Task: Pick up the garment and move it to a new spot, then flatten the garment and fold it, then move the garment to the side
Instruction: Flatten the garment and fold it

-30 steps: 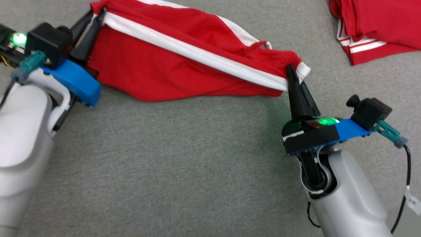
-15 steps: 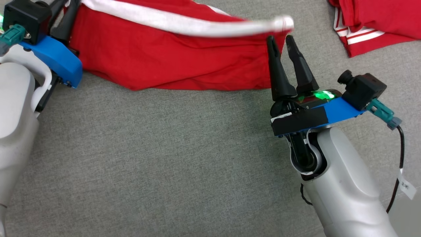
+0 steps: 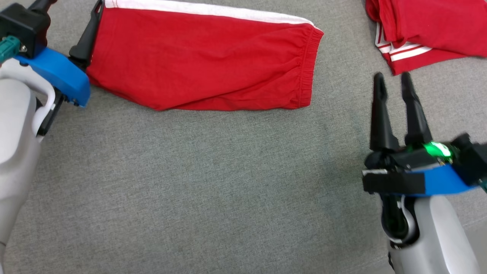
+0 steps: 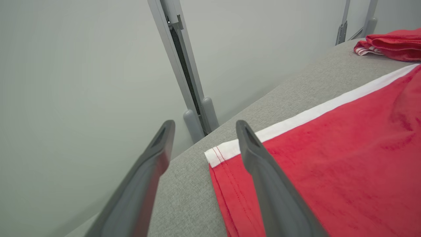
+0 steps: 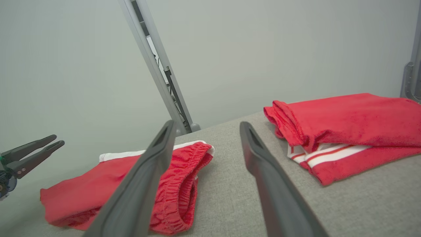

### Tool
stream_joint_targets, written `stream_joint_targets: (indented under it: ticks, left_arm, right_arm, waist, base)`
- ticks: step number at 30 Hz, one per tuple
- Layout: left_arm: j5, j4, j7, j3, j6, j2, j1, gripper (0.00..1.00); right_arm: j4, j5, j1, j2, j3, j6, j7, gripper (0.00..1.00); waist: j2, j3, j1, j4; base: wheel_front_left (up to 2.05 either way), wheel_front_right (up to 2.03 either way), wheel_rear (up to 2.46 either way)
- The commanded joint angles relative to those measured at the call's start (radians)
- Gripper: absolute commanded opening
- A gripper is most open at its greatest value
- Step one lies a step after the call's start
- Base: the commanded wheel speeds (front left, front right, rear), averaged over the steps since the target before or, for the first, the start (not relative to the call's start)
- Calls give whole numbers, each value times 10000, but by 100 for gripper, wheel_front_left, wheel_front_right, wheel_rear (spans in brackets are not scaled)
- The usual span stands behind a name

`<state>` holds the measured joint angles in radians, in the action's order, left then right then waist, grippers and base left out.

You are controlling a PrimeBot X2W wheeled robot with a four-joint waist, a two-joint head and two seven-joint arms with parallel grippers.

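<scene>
The left end effector point(image 4: 205, 125) stood at the far left corner of the bench point(image 3: 190, 190). Its two fingers were spread apart and held nothing. One finger point(image 3: 88, 36) lay right along the leg hem point(image 4: 227, 184) of the red shorts point(image 3: 205, 64). Whether it touched the fabric could not be told. In the left wrist view the white corner of that hem showed between the two fingers.

The shorts lay flat along the far edge of the bench, left of the middle. The hem pointed left and the gathered waistband point(image 3: 310, 68) pointed right. A white stripe point(image 3: 213, 11) ran along their far side, and a few soft creases crossed the red cloth.

Right of the waistband came a strip of bare grey bench. The right end effector point(image 3: 392, 78) hung over the bench near its right edge, with its fingers apart and empty, well clear of the shorts. Its tips pointed toward a folded pile point(image 3: 426, 30) of red cloth with red and white bands, which sat at the far right corner, apart from the shorts. A grey metal post point(image 4: 184, 65) rose against the pale wall behind the bench.
</scene>
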<state>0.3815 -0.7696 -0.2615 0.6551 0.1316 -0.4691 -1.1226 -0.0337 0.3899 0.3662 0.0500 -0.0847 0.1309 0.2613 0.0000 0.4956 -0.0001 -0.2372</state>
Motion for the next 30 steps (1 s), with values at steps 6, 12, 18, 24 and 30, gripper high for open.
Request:
stream_joint_targets:
  ticks: [6, 12, 18, 24, 30]
  left_arm:
    - [933, 373, 151, 660, -28, -404, 602, 100]
    - [2286, 1005, 1216, 1772, -30, -957, 905, 100]
    - [3807, 1223, 2588, 2242, -28, -1386, 1108, 100]
    - [5385, 1496, 3707, 2374, -28, -1640, 1192, 100]
    - [6254, 1725, 4624, 2650, -20, -1745, 1204, 80]
  right_arm:
    - [591, -69, -1119, 5, 591, -5, 44, 100]
    - [744, -28, -1375, 7, 701, -5, 45, 100]
    - [745, -68, -1269, 7, 656, -5, 46, 100]
    - [742, 0, -1122, 7, 615, -5, 46, 100]
    - [714, 34, -1023, 7, 558, -5, 46, 100]
  waist:
    - [0, -156, 1, 1]
    - [0, -225, 1, -45]
    - [0, -221, 1, -43]
    - [0, -111, 1, -86]
    - [0, -78, 1, -139]
  base:
    - [0, 0, 0]
    - [0, 0, 0]
    - [0, 0, 0]
    - [0, 0, 0]
    - [0, 0, 0]
